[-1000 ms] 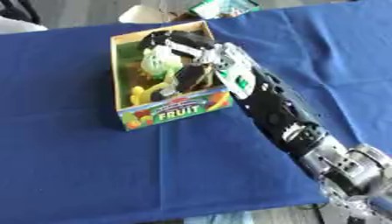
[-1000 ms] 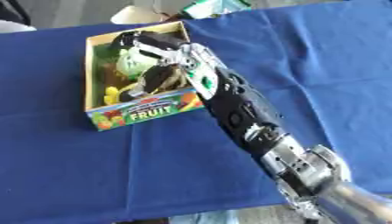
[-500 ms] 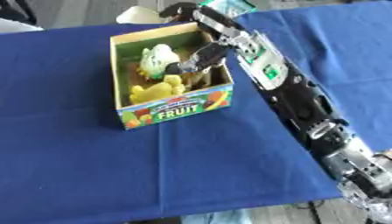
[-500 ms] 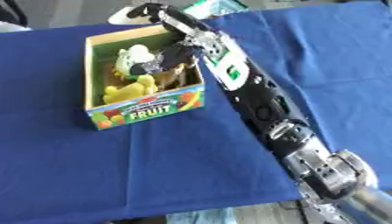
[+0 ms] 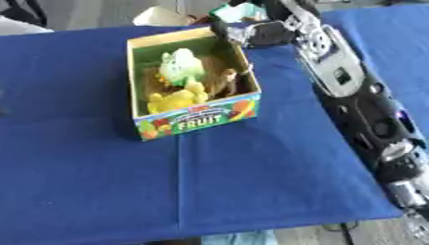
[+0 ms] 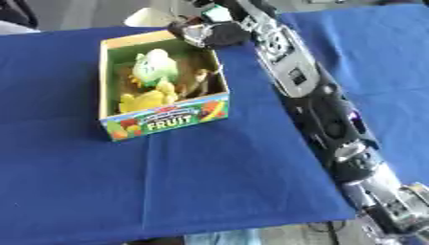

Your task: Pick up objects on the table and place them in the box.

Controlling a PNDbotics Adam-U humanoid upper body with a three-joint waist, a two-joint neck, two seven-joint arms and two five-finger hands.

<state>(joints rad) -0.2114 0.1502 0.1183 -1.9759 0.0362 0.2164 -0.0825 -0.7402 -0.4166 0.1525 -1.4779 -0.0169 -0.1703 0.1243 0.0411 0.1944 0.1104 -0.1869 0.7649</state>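
Here the right hand sits at the far right corner of the box, beside and partly over its back rim. The arm that carries it comes in from the lower right and stretches up along the right side of the box, black with silver joints. The hand is blurred, and I cannot tell whether its fingers are curled or straight, nor whether anything is in it. The left hand shows in neither view.

The box is an open cardboard carton standing on the counter, which is covered by a blue cloth. The front wall carries the word FRUIT with small pictures of fruit around it, and the inner walls look green. It stands left of the middle, turned a little askew so that its front wall faces the lower right.

Inside the box lie 3 things that can be told apart by colour: a pale green toy toward the back, a yellow toy at the front left, and a brown thing at the right wall, just beside the yellow one. Their exact shapes are too soft to name.

Beyond the far edge of the counter, behind the hand, a cream-coloured object and a bit of green packaging show.
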